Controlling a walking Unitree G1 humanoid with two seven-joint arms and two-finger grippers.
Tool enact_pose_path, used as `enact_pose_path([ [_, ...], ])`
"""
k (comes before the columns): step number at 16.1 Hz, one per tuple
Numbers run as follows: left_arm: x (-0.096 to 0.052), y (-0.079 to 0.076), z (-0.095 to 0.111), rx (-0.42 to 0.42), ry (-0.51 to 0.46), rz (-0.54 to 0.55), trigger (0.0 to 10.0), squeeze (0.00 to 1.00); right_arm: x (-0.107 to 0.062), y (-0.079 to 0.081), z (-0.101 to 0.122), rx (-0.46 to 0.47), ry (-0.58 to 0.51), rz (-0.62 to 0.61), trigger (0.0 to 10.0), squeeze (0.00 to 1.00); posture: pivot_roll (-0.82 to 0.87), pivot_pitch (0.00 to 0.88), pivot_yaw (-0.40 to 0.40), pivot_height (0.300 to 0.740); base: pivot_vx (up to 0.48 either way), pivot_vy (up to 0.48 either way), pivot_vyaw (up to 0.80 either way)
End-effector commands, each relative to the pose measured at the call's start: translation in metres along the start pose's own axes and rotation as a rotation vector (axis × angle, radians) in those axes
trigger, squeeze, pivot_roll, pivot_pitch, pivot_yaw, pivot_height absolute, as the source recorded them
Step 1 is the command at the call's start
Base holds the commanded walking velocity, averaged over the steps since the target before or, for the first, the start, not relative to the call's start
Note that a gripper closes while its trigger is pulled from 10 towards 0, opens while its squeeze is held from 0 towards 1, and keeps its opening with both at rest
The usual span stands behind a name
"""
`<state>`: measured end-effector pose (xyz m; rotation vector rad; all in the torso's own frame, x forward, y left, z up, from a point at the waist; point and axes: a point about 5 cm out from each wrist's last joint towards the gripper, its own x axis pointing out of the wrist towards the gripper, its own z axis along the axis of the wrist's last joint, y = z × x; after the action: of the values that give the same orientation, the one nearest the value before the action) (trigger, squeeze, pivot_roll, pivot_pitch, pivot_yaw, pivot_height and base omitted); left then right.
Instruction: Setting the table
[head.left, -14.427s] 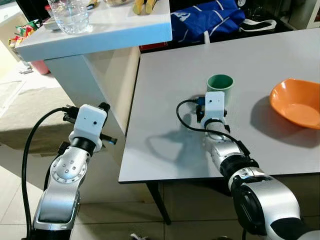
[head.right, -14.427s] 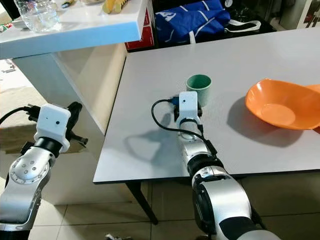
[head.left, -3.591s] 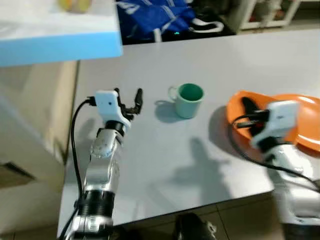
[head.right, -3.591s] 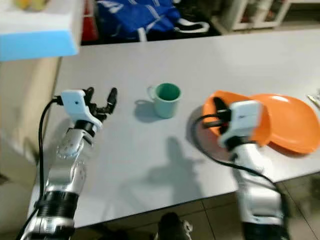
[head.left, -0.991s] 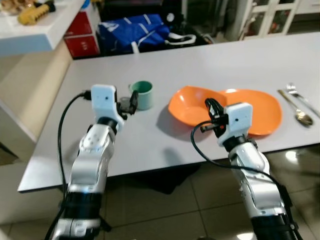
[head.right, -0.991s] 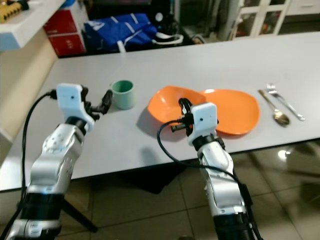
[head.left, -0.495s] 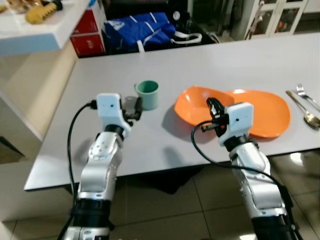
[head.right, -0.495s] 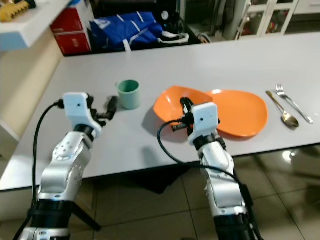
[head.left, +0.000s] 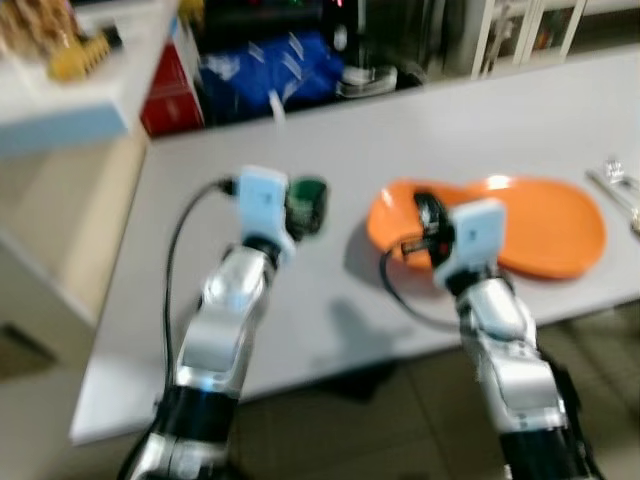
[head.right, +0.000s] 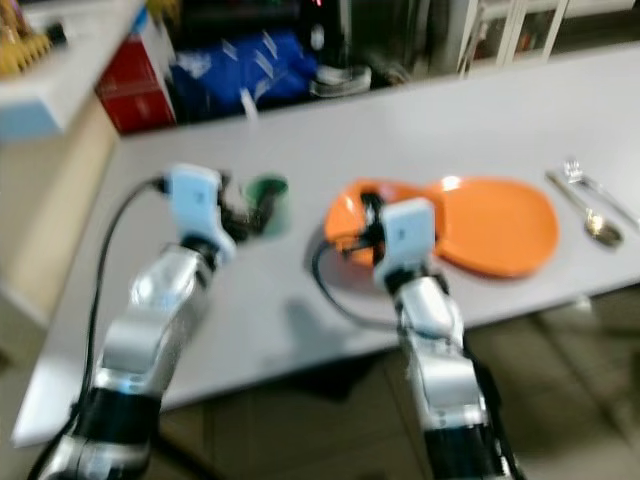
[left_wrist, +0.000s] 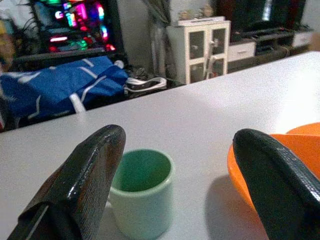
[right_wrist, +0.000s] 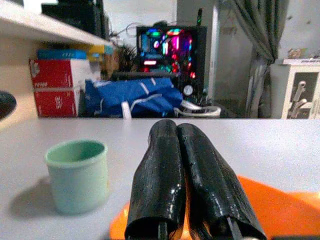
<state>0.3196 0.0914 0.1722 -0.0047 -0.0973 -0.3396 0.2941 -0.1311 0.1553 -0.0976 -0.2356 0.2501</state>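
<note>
Table: grey top; everything below is placed against the cup.
Cup: pale green, upright on the table, mouth up. In the head views it is partly hidden behind the left gripper's black fingers.
Left gripper: fingers spread wide apart, over the table and reaching toward the cup. In the left wrist view one finger overlaps the cup's near side, the other finger stands well off on the bowl's side. Whether the near finger touches the cup cannot be told.
Bowl: orange, on the table just to the right of the cup, with a gap of bare table between them.
Plate: orange, flat, farther right of the cup, its edge overlapping or touching the bowl.
Right gripper: its two fingers pressed together with nothing between them, held over the bowl's near rim, right of the cup. In the right wrist view the cup stands apart from the fingertips.
Cutlery: spoon and fork lying on the table, well right of the cup, beyond the plate.
Bag: blue, behind the table's far edge, beyond the cup.
Counter: white and light blue, to the left of the cup, off the table.
Sharpness: head views are blurred; wrist views are clear.
</note>
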Motion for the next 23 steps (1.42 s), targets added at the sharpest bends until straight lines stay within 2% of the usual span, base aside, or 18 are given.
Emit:
enact_pose_path([
  [1,0.000,0.010,0.000,0.038,0.015,0.011,10.0,0.00,0.001,0.009,0.000,0.005,-0.001,0.020,10.0,0.00,-0.24,0.000,0.141,0.740,0.442,0.000,-0.69],
  [4,0.000,0.011,0.002,0.043,0.008,-0.001,10.0,0.00,-0.001,0.008,0.000,0.000,-0.003,0.008,10.0,0.00,-0.25,0.000,0.146,0.740,0.160,0.000,0.00],
  [7,0.005,0.015,0.007,0.114,0.038,-0.077,10.0,0.00,-0.005,0.011,0.003,-0.003,-0.014,0.010,10.0,0.00,-0.25,0.004,0.165,0.740,0.000,0.000,0.00],
  [9,0.014,0.039,0.008,0.156,0.118,-0.140,10.0,0.00,-0.010,0.014,0.011,-0.011,-0.038,-0.005,10.0,0.00,-0.25,0.027,0.200,0.740,0.000,0.000,0.00],
  [10,0.016,0.045,0.006,0.162,0.140,-0.151,10.0,0.00,-0.012,0.014,0.013,-0.011,-0.044,-0.010,10.0,0.00,-0.25,0.034,0.211,0.740,0.000,0.000,0.00],
  [12,0.021,0.068,0.005,0.157,0.208,-0.200,10.0,0.00,-0.021,0.016,0.024,-0.006,-0.065,-0.041,10.0,0.00,-0.27,0.066,0.262,0.740,0.000,0.000,0.00],
  [14,0.027,0.078,0.014,0.174,0.230,-0.279,10.0,0.00,-0.030,0.019,0.026,0.002,-0.060,-0.074,10.0,0.00,-0.28,0.093,0.297,0.740,0.000,0.000,0.00],
  [16,0.031,0.081,0.017,0.143,0.272,-0.410,10.0,0.00,-0.036,0.024,0.032,0.007,-0.064,-0.090,10.0,0.00,-0.29,0.123,0.318,0.740,0.000,0.000,0.00],
  [18,0.038,0.080,0.021,0.171,0.310,-0.520,10.0,0.00,-0.043,0.023,0.039,-0.004,-0.067,-0.101,10.0,0.00,-0.30,0.141,0.329,0.740,0.000,0.000,0.00],
  [19,0.042,0.082,0.026,0.187,0.300,-0.519,10.0,0.00,-0.048,0.023,0.042,-0.007,-0.060,-0.114,10.0,0.00,-0.32,0.160,0.341,0.740,0.000,0.000,0.00],
  [20,0.049,0.078,0.035,0.217,0.288,-0.556,10.0,0.00,-0.054,0.021,0.042,-0.012,-0.043,-0.140,10.0,0.00,-0.34,0.175,0.353,0.740,0.000,0.000,0.00],
  [23,0.057,0.070,0.041,0.275,0.285,-0.607,10.0,0.00,-0.062,0.025,0.044,-0.009,-0.029,-0.164,10.0,0.00,-0.35,0.201,0.375,0.740,0.000,0.000,0.00],
])
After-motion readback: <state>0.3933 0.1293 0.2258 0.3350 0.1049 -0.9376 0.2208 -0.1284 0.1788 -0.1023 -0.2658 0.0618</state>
